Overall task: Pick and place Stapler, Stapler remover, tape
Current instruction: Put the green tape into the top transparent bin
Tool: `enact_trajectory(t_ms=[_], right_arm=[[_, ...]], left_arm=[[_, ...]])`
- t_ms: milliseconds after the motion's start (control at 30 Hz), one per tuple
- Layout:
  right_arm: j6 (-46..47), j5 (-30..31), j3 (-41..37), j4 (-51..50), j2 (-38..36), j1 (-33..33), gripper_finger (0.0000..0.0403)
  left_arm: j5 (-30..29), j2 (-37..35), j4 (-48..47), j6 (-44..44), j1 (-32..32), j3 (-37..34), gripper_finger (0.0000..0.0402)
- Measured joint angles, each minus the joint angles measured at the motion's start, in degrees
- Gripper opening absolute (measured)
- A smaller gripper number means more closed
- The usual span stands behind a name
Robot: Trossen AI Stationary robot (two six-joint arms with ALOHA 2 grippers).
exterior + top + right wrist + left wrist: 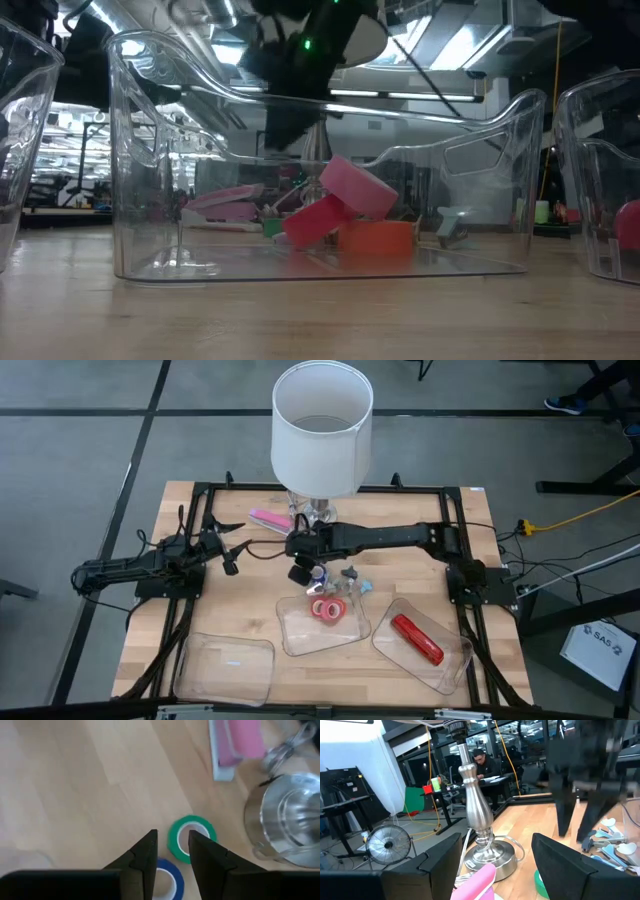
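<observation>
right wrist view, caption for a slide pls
Right gripper hovering, empty, above green tape and blue tape, beside lamp base.
</observation>
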Motion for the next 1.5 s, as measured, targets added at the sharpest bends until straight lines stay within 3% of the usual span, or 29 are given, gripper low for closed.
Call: enact_trajectory(t_ms=[233,400,633,833,1033,1333,1500], right_arm=[[-1.7,-0.7,0.0,0.5,6.5,-1.6,0.0113],[-3.9,-6.9,0.0,1.4,10.3,-3.6,0.0113],[-4.0,-11.2,0.3,2.0,12.9,-5.7,0.0111],[-4.4,-11.5,0.5,2.2,12.8,-5.7,0.0056],[-6.1,-11.6,6.2,-3.5,13.5,-5.8,0.004],[-10.7,-11.7,22.7,-18.1,13.4,-3.1,0.004],[-13.3,-12.1,21.9,-17.4,10.1,-0.4,0.004]], left_arm=[[0.0,0.0,0.0,0.0,0.0,0.0,0.0239],[0.0,0.0,0.0,0.0,0.0,0.0,0.0239],[0.0,0.0,0.0,0.0,0.0,0.0,0.0239],[0.0,0.0,0.0,0.0,0.0,0.0,0.0239],[0.0,0.0,0.0,0.0,0.0,0.0,0.0239],[0.1,0.0,0.0,0.0,0.0,0.0,0.0239],[0.0,0.0,0.0,0.0,0.0,0.0,0.0239]])
